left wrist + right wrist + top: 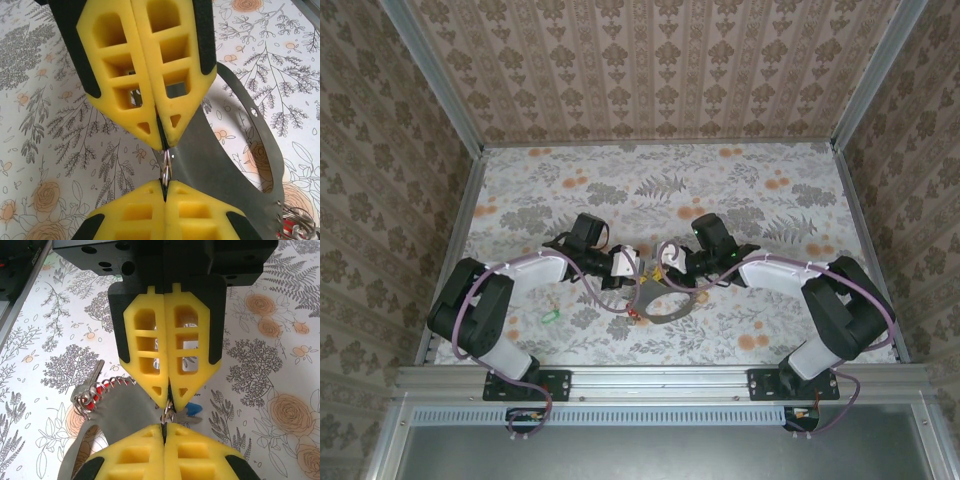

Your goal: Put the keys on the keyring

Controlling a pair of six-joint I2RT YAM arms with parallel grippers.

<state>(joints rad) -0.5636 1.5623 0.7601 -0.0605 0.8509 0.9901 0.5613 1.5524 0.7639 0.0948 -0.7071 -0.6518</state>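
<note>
while shut on small ring (166, 169), both end effectors (161, 143) (169, 401)

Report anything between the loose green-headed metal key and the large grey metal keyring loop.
The red-headed key with its small rings rests on the cloth between the green-headed key and the grey keyring loop; the left arm's purple cable loops over the cloth.

Robot test booth: aluminium frame (435, 75), wallpapered walls (650, 70), floral tabletop (620, 190).
</note>
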